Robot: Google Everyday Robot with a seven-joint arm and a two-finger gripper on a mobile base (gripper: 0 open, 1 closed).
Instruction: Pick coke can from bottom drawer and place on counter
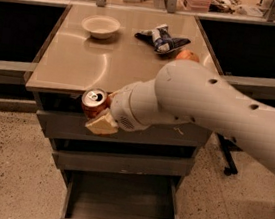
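The coke can (93, 102), red with a silver top, is upright in my gripper (98, 112), which is shut on it. I hold it in front of the cabinet at the counter's front edge, with the can's top about level with that edge. A pale finger (102, 124) shows under the can. The counter (78, 63) is the glossy tan top of the grey cabinet. The bottom drawer (120, 202) is pulled open below and looks empty. My white arm crosses in from the right.
On the counter stand a white bowl (101, 26), a crumpled blue-and-white bag (162, 38) and an orange fruit (187, 55) partly behind my arm. Two shut grey drawers (120, 162) sit above the open one. Dark desks flank the cabinet; a chair base (229, 161) stands right.
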